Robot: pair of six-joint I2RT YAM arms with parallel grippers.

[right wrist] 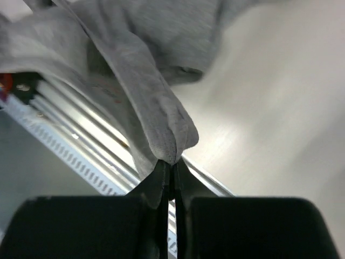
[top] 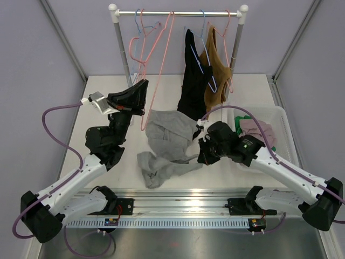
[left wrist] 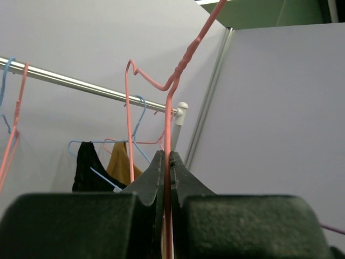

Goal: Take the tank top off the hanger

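**Top external view.** A clothes rack (top: 178, 13) stands at the worktop's (top: 253, 91) far edge. It carries pink and blue hangers, a black garment (top: 191, 81) and a brown garment (top: 214, 70). One long pink hanger (top: 161, 65) slants from the rail down toward the worktop's centre. The left gripper (top: 141, 96) is raised at the left-centre, against this hanger's lower part; its jaws are not readable from here. The grey tank top (top: 167, 135) lies crumpled at the worktop's centre, one bunched end trailing toward the near edge. Whether the hanger's lower end passes through the fabric cannot be told. The right gripper (top: 204, 154) sits at the tank top's right edge, its tips partly masked by its own body. A white bin (top: 280, 110) at the right edge holds pink and green cloth, partly covered by the right arm.

**Left wrist view.** The left gripper (left wrist: 167, 162) has its jaws pressed together on the pink hanger (left wrist: 169, 124) wire, which rises between them. The rail (left wrist: 81, 83), black garment (left wrist: 86, 167) and brown garment (left wrist: 119, 164) show behind.

**Right wrist view.** The right gripper (right wrist: 172, 164) pinches a fold of the grey tank top (right wrist: 135, 70), jaws nearly touching. The fabric fills the upper left and is cut off by the frame. Bare worktop (right wrist: 269, 108) is blurred at the right.
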